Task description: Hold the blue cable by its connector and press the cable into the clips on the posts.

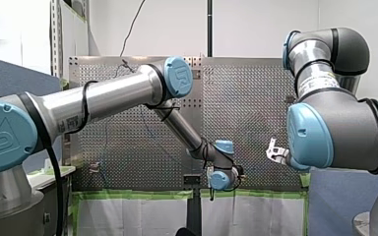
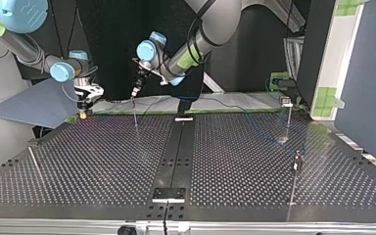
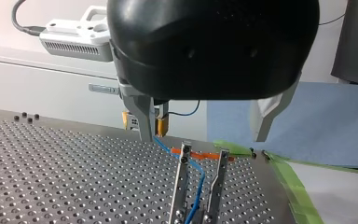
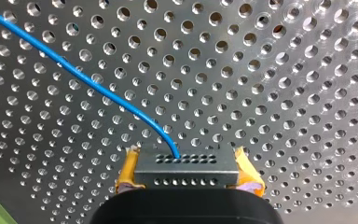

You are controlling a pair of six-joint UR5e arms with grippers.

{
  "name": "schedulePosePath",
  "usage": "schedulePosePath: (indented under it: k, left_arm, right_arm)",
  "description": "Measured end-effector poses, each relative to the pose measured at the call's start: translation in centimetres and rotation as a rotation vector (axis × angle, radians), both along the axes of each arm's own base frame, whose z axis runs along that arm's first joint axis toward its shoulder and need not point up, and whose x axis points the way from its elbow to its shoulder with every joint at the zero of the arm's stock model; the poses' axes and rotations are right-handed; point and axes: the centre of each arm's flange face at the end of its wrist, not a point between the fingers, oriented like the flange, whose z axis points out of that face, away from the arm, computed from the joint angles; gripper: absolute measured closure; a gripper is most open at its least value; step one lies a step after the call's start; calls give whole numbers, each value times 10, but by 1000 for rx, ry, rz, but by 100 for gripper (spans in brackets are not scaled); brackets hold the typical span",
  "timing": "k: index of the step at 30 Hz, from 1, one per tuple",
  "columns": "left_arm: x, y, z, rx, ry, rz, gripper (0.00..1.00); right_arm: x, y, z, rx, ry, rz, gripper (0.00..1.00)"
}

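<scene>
The thin blue cable (image 4: 88, 81) runs from a grey connector (image 4: 186, 170) held between the yellow pads of my right gripper (image 4: 186, 179), which is shut on it just above the perforated table (image 4: 284, 93). In the left wrist view the cable (image 3: 193, 165) passes between the two metal prongs of a post clip (image 3: 182, 177). My left gripper (image 3: 203, 139) hangs open over that clip, its grey fingers (image 3: 142, 121) wide apart and holding nothing. Beyond them show the right gripper's yellow pads (image 3: 162, 125). In the top view my left gripper (image 2: 136, 92) is above a thin post (image 2: 136, 117), with my right gripper (image 2: 84, 108) beside it.
More thin posts stand on the table, one at the top view's far right (image 2: 289, 115), one nearer (image 2: 297, 169), one at its left (image 2: 34, 161). A black strip (image 2: 176, 156) runs down the middle. Green tape (image 3: 293, 186) marks the table edge. An orange piece (image 3: 205, 155) lies behind the clip.
</scene>
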Motion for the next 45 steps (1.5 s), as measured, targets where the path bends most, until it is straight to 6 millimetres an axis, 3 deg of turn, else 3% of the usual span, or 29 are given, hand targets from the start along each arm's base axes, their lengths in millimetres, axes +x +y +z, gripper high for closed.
schedulePosePath:
  k: [45]
  left_arm:
    - [-6,0,-1,46,-3,16,0]
  right_arm:
    - [1,0,0,1,-3,2,100]
